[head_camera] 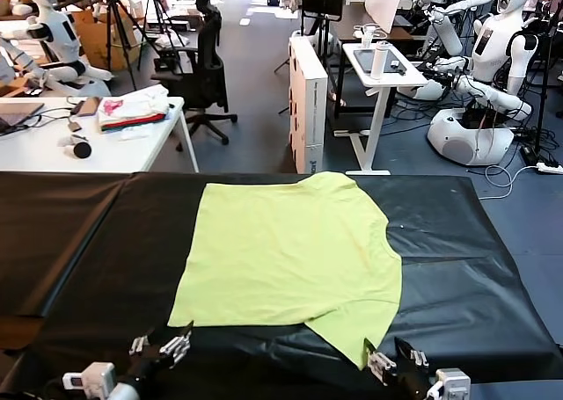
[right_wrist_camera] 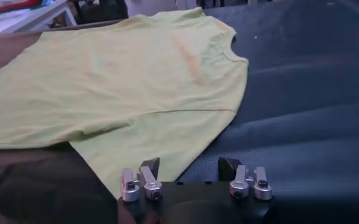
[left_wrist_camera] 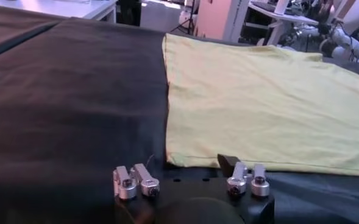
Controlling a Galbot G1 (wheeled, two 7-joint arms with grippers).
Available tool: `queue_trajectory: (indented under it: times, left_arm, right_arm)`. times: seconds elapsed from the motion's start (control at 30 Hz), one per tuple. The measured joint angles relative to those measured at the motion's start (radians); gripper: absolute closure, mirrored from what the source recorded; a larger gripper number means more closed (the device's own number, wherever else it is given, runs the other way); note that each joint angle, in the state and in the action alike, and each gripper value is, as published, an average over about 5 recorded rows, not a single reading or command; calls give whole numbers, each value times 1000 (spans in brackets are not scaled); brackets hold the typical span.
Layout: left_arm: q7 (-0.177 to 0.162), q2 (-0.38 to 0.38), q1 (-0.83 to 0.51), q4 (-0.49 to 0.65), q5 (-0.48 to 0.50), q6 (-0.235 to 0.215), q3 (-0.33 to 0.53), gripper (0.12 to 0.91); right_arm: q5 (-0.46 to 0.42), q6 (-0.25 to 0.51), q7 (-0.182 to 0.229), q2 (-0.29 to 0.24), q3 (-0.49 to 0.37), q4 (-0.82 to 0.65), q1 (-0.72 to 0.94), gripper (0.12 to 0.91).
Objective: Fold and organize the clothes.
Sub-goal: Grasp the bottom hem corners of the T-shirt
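Observation:
The lime yellow-green T-shirt (head_camera: 290, 250) lies flat on the black table (head_camera: 457, 268), neck toward the right, hem toward the left, one sleeve at the far edge and one pointing at the near edge. My left gripper (head_camera: 163, 349) is open and empty, low at the table's front, just short of the shirt's near hem corner (left_wrist_camera: 173, 159). My right gripper (head_camera: 393, 365) is open and empty at the front right, beside the near sleeve's tip (right_wrist_camera: 127, 176). The left wrist view shows the left gripper (left_wrist_camera: 188, 164). The right wrist view shows the right gripper (right_wrist_camera: 189, 165).
A white desk (head_camera: 53, 149) stands behind the table at far left, carrying a white, pink and red cloth pile (head_camera: 132, 110). Beyond are a black office chair (head_camera: 204, 66), a white carton (head_camera: 308, 101), a white standing table (head_camera: 383, 75) and other robots (head_camera: 493, 57).

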Motion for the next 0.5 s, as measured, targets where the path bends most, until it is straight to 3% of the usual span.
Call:
queue_trajectory:
  times: [0.13,0.23,0.5]
  left_arm:
    - [-1,-3,3,2,5,-3,2,717]
    - [-1,-4,4,3,7,-4,2,852]
    - [-3,-8,23,-5,11,-9,4,882]
  right_arm:
    - [-1,3,-1,-1,1,2,-4,824]
    - [-5,11,1,-3,6,14,-18,887]
    - [-18,16,29,-13,29,91,-115,887]
